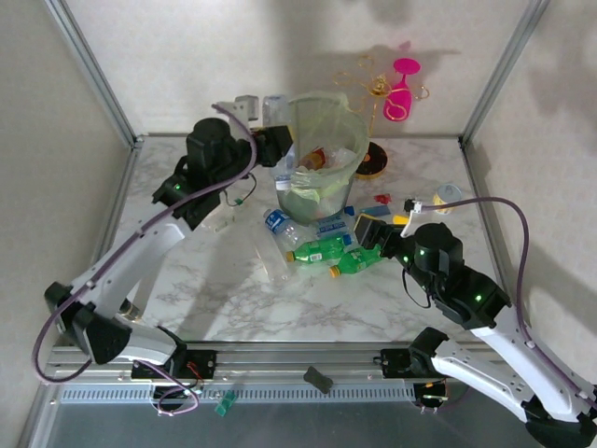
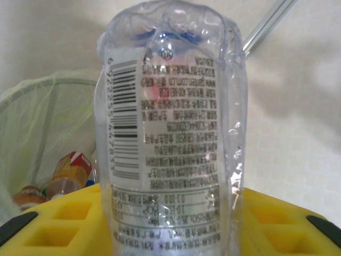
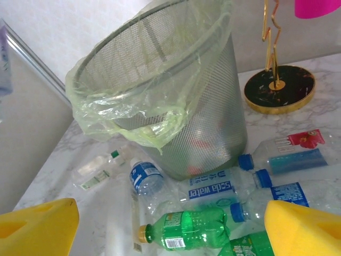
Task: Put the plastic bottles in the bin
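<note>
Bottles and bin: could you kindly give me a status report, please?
Left gripper shut on clear bottle, beside bin. Right gripper open, facing loose bottles crowding bin's base.

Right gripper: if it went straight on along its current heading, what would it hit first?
Most likely the green bottle lying on its side just ahead of the open right gripper. Beyond it lie the clear Soda water bottle, then the bin. Depth is hard to judge here.
</note>
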You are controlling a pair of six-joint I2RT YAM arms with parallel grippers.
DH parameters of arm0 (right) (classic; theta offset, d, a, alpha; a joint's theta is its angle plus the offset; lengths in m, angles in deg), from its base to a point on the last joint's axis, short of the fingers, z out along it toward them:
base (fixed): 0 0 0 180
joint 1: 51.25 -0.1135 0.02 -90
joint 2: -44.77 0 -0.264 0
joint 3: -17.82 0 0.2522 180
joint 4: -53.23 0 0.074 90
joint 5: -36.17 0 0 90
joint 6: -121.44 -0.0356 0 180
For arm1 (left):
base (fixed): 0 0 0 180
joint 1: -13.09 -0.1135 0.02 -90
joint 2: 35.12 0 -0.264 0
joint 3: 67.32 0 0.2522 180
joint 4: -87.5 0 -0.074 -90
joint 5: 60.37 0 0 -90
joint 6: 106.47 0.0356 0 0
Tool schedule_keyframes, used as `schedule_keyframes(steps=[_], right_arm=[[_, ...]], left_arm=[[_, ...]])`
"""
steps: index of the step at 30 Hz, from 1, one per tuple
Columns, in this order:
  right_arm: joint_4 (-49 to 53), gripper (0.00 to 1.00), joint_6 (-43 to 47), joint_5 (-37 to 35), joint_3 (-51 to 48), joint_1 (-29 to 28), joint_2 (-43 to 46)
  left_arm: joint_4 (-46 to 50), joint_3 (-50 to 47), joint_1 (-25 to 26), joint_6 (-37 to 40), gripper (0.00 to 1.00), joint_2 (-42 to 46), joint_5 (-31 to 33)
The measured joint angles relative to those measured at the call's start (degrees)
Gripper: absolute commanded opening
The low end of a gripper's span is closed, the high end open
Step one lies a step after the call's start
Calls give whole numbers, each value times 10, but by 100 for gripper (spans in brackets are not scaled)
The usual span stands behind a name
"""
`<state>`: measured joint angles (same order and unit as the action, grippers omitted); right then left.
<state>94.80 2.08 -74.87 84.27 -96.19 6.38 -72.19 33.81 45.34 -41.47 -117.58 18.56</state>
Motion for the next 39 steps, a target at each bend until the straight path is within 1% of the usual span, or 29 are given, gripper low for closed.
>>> schedule_keyframes(steps=[10, 14, 18, 26, 34, 39], right_arm=[[33, 91, 18, -35, 37, 0, 9], [35, 91, 24, -47, 39, 0, 13], [38, 91, 33, -50, 39, 0, 13], [38, 91, 44, -50, 39, 0, 10], [37, 91, 45, -50, 39, 0, 11], [37, 91, 45, -49, 39, 0, 11]], left_arm=[[-28, 133, 0, 1, 40, -168, 55], [-19, 194, 1, -3, 39, -237, 69], [0, 241, 3, -1, 40, -287, 86], [41, 282, 7, 25, 41, -339, 125], [85, 279, 10, 40, 42, -355, 127], [95, 265, 12, 43, 48, -355, 125]])
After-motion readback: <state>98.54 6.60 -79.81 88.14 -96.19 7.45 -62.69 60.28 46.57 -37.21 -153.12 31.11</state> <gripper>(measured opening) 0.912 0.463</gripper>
